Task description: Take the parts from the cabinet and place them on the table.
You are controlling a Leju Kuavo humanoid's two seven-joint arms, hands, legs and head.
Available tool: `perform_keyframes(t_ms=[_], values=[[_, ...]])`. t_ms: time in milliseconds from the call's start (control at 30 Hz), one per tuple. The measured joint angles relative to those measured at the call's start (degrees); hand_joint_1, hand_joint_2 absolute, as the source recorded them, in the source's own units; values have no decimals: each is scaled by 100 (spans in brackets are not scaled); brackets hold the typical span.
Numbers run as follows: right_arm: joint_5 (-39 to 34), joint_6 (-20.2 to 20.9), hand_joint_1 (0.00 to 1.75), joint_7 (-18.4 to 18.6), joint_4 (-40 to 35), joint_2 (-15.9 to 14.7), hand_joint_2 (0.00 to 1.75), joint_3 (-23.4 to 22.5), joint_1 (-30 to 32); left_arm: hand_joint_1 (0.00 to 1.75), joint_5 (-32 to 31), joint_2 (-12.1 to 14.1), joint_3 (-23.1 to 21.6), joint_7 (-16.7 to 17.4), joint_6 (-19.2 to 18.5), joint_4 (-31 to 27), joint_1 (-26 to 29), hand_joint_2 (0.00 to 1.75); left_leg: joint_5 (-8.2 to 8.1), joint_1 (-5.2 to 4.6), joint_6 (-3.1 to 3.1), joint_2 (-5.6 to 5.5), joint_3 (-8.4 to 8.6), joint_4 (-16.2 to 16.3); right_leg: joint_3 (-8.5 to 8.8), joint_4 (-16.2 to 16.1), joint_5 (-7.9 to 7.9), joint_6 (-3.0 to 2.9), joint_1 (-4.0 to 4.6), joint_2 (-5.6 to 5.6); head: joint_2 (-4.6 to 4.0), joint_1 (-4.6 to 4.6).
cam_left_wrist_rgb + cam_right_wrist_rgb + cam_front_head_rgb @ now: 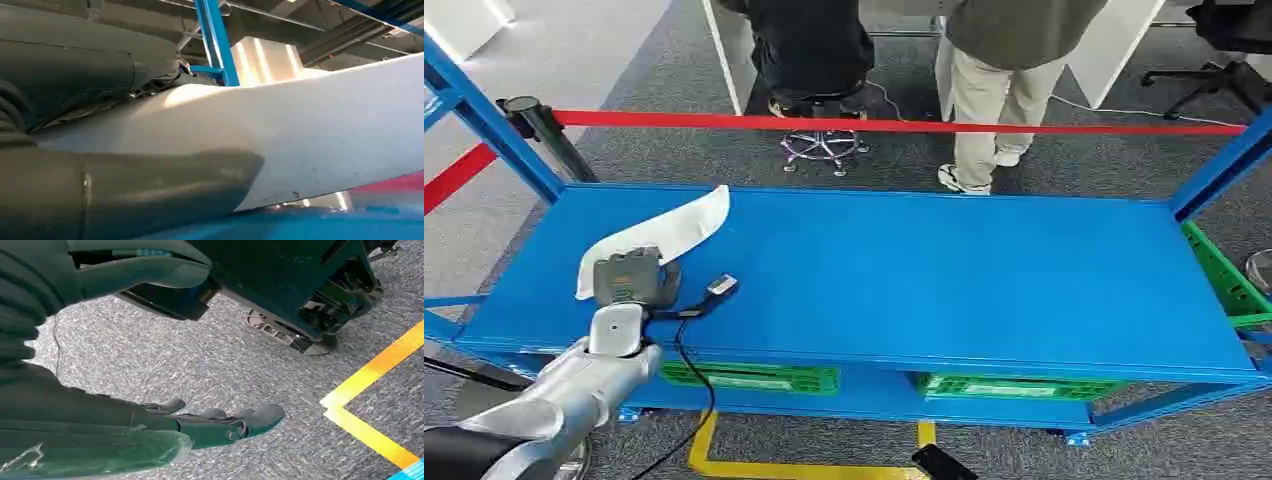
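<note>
Head view: my left hand (629,280) grips the white part (664,235) low over the blue table (944,280); its long end overhangs beyond the fingers (125,185) and could twist on release. Right hand (210,422) hangs open, empty.

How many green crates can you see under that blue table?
2. One green crate sits on the lower shelf left of middle, near the left hand; the other sits right of middle. The tabletop may hide more behind them.

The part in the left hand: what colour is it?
White. The part held by the left hand shows best in the head view, against the blue table.
</note>
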Motion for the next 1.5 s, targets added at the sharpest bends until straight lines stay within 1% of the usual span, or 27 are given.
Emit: perform_keyframes(t_ms=[233,333,367,400,500,533,567,600,633,667,700,733,767,800,833,867,933,967,1067,1100,1167,1367,1500], values=[[24,-7,0,9,0,0,175,-4,1,175,0,0,20,-2,0,0,6,0,0,-1,0,0,0,0,0,0,0,0,-2,-1,0,0],[48,-11,0,9,0,0,175,-22,5,175,78,-4,89,-172,7,-45,36,0,0,-1,0,0,1,0,0,0,0,0,-2,-1,0,0],[50,-18,0,9,0,0,175,-31,8,175,311,-22,173,-399,7,-123,77,0,0,-2,0,-1,2,0,-1,-1,0,0,-3,-2,0,0],[50,-24,0,7,0,0,175,-37,11,175,694,-58,304,-753,17,-216,114,0,0,-3,0,-2,2,0,0,-1,0,0,-4,-4,0,-2],[66,-48,0,-11,0,0,175,-72,22,175,2017,-317,1081,-1966,20,-304,93,0,3,-11,5,-21,4,0,8,-1,-1,0,-9,-29,0,-2],[68,-52,0,-18,0,0,175,-87,22,175,2290,-376,1321,-2215,9,-304,62,0,4,-13,7,-25,5,0,12,-1,-1,1,-12,-32,0,0],[83,-59,0,-20,0,0,175,-94,19,175,2587,-464,1586,-2453,-110,-299,36,0,5,-15,8,-26,6,0,13,-1,-1,1,-13,-33,0,0],[96,-63,0,-17,0,0,175,-98,19,175,2783,-531,1793,-2553,-190,-293,11,0,6,-16,9,-26,7,0,15,-1,0,1,-14,-33,0,0],[114,-63,0,-15,0,0,175,-107,20,175,2883,-599,1961,-2540,-271,-286,-34,0,8,-18,13,-26,8,0,17,-1,0,2,-15,-33,0,0],[133,-66,0,-13,0,0,175,-122,19,159,2974,-638,2122,-2533,-414,-267,-96,0,10,-19,16,-26,12,0,22,-2,1,3,-17,-36,0,0],[149,-68,0,-13,0,0,175,-131,18,157,3100,-665,2254,-2571,-591,-264,-166,0,13,-24,21,-33,20,0,30,-2,2,4,-24,-44,0,0],[155,-70,0,-11,0,0,175,-136,16,168,3258,-691,2381,-2632,-790,-264,-228,0,13,-28,21,-41,28,-1,40,-2,-1,7,-28,-49,0,-2],[160,-77,0,-9,0,0,175,-138,13,147,3439,-721,2532,-2715,-974,-264,-285,0,14,-31,22,-47,35,-1,48,-2,-2,9,-30,-56,0,-2],[168,-85,0,-9,0,0,175,-142,10,38,3655,-747,2681,-2838,-1166,-264,-334,0,15,-32,24,-53,36,-1,57,-2,-2,10,-31,-62,0,-2],[170,-90,0,-13,0,0,175,-149,6,10,3769,-778,2805,-2934,-1278,-264,-366,0,16,-33,25,-55,40,-2,65,-2,-3,10,-32,-62,0,0],[179,-105,0,-22,0,0,175,-160,4,0,3792,-800,2901,-3043,-1329,-262,-366,0,16,-33,25,-53,45,-2,70,-2,-2,10,-32,-59,0,0],[203,-131,0,-37,-2,0,175,-181,9,0,3773,-844,2970,-3112,-1284,-254,-283,0,21,-33,29,-46,46,-2,61,-1,3,16,-32,-50,0,2],[210,-140,0,-46,-2,0,175,-188,13,173,3773,-881,2972,-3148,-1259,-251,-238,0,30,-33,30,-43,41,-2,52,-1,16,26,-32,-45,0,0],[229,-166,0,-79,-2,0,175,-195,16,175,3945,-918,3049,-3447,-1337,-249,-207,0,37,-34,30,-43,32,-2,42,-1,21,25,-33,-47,0,-2],[236,-170,0,-88,-2,0,175,-203,16,175,3978,-920,3073,-3488,-1396,-249,-209,0,37,-35,30,-43,32,-2,42,-1,21,25,-34,-48,0,0],[243,-181,0,-103,-2,0,175,-238,14,175,3974,-918,3075,-3497,-1451,-249,-232,0,37,-36,30,-44,34,-2,45,-1,21,25,-35,-50,0,0],[253,-186,0,-105,-2,0,175,-282,14,175,3948,-918,3073,-3495,-1462,-249,-282,0,37,-38,30,-44,34,-2,46,-1,21,25,-37,-49,0,0],[260,-188,0,-114,-2,0,175,-291,13,175,3814,-918,3042,-3386,-1392,-249,-295,0,37,-39,31,-44,35,-2,47,-1,21,26,-38,-48,0,0]])
